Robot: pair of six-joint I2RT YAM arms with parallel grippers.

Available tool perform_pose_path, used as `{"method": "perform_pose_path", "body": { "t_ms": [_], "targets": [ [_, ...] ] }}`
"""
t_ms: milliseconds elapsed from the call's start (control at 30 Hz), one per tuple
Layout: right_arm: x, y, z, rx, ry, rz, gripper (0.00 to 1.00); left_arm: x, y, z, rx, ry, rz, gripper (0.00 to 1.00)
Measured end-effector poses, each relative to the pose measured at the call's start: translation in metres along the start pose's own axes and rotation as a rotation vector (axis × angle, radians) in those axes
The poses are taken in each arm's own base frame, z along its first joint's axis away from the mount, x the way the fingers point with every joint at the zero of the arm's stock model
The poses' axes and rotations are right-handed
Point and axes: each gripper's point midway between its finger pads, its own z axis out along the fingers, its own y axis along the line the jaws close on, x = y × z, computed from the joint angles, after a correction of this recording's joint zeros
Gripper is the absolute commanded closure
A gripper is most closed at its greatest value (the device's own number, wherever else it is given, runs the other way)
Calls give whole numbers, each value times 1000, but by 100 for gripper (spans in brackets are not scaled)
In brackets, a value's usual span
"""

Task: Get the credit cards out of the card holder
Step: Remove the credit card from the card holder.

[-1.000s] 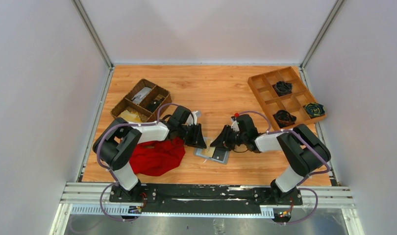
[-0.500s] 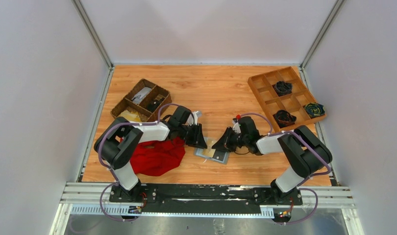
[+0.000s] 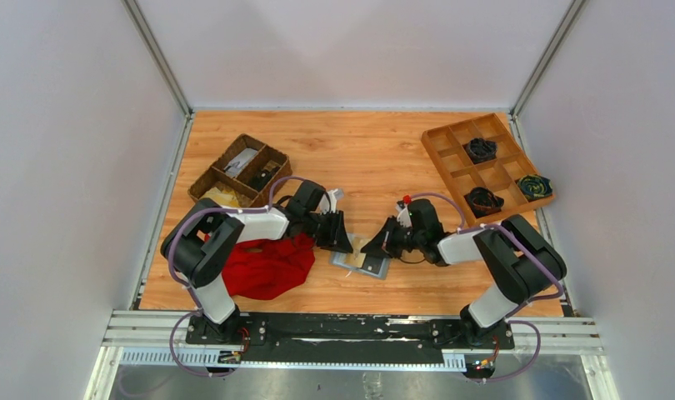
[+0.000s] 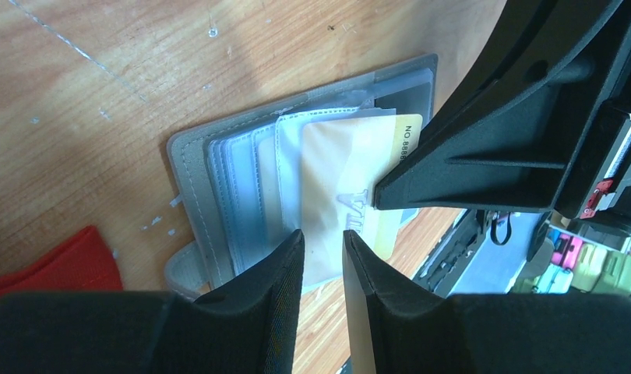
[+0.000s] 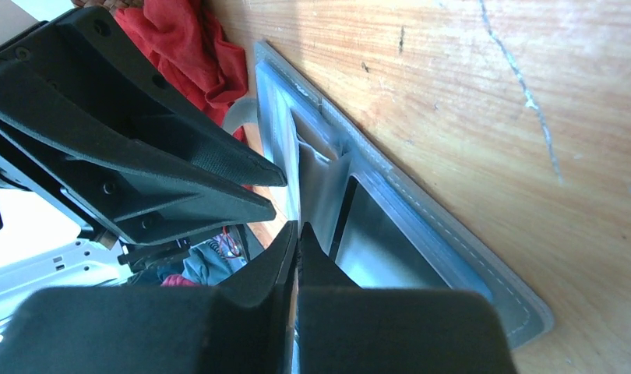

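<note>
The grey card holder (image 3: 361, 263) lies open on the table between my two grippers, its clear slots fanned out (image 4: 219, 167). A beige credit card (image 4: 336, 167) sticks part-way out of a slot towards the right arm. My right gripper (image 3: 374, 245) is shut on that card's edge (image 4: 381, 195); in the right wrist view its jaws (image 5: 297, 230) meet on a thin tan sliver over the holder (image 5: 452, 249). My left gripper (image 3: 338, 238) rests low over the holder's back left part. Its fingers (image 4: 322, 234) stand slightly apart, and the card shows through the gap.
A red cloth (image 3: 263, 265) lies bunched to the left of the holder, under the left arm. A dark wicker basket (image 3: 238, 171) with small items stands at the back left. At the back right, a wooden compartment tray (image 3: 451, 150) holds dark coiled cables.
The right gripper has closed from part-open onto the card's edge and shifted slightly at the holder. The left gripper and the holder have stayed put.
</note>
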Motion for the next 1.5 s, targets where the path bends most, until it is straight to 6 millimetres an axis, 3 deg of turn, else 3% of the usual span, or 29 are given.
{"method": "perform_pose_path", "body": {
  "t_ms": [533, 933, 1133, 1500],
  "targets": [
    [3, -13, -18, -13, -22, 42, 99, -2, 1, 0, 7, -4, -2, 68],
    [5, -20, -21, 8, -21, 53, 79, -3, 2, -1, 7, -4, -3, 69],
    [5, -21, -21, 9, -18, 51, 94, -3, 2, -1, 8, -4, -3, 69],
    [6, -17, -21, -11, -14, 40, 100, -2, 4, -7, -15, -2, -4, 68]
  ]
}}
